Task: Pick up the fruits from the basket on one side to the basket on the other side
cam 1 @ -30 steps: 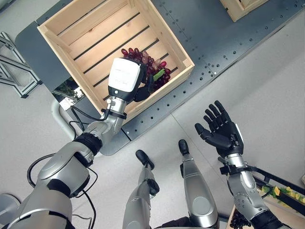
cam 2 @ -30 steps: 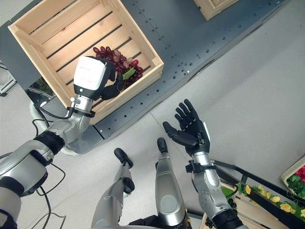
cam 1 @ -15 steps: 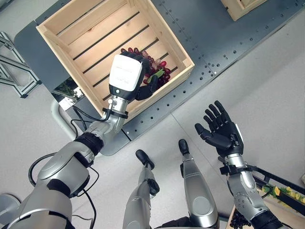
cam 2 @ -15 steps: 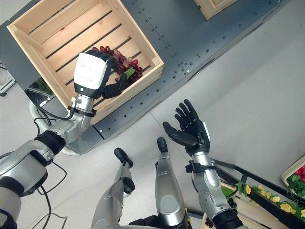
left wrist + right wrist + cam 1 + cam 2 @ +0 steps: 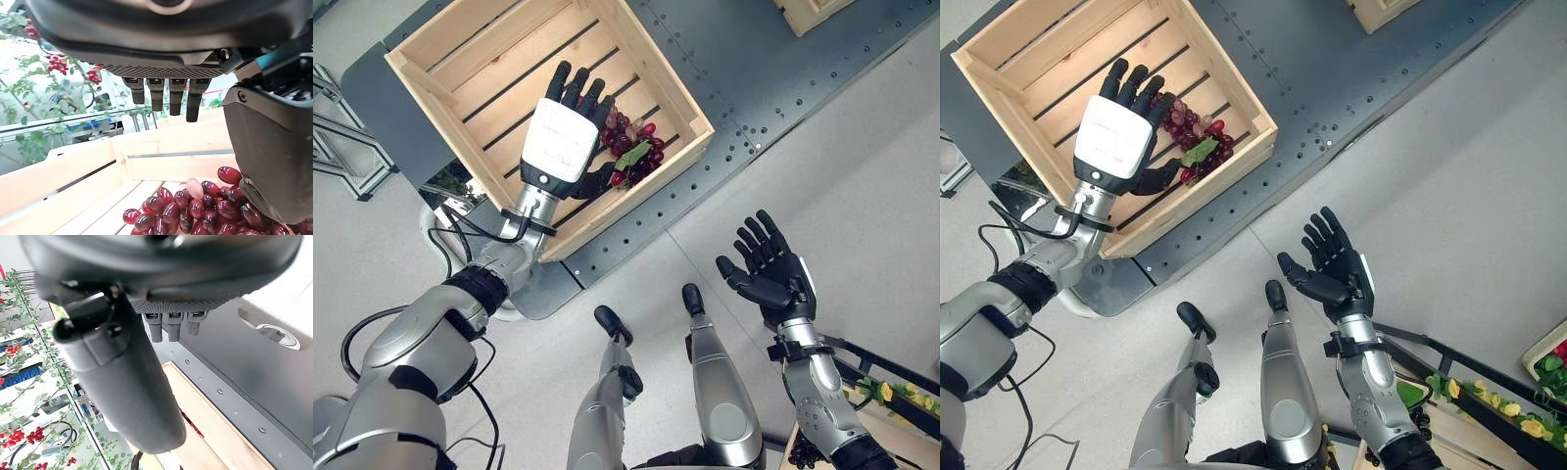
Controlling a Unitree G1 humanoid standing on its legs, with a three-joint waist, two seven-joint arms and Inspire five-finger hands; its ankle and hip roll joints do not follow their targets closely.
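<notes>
A bunch of dark red grapes [image 5: 631,147] with a green leaf lies on the slatted floor of the light wooden crate [image 5: 431,39], in the right-hand corner. My left hand [image 5: 563,132] hovers over the crate beside the grapes with straight, spread fingers and holds nothing. The left wrist view shows the grapes [image 5: 195,208] lying free below the straight fingers [image 5: 171,100]. My right hand [image 5: 773,279] is raised open over the floor, palm up and empty, well away from the crate.
The crate stands on a dark grey perforated table [image 5: 773,88]. A second wooden crate [image 5: 808,12] sits at the table's far edge. Light grey floor [image 5: 871,186] lies beside the table. Flowers [image 5: 891,392] sit in a box at the lower right.
My left hand has uncurled from around the grapes and spread its fingers, shifting a little further over the crate. The grapes now lie free on the crate floor. The right hand stays still.
</notes>
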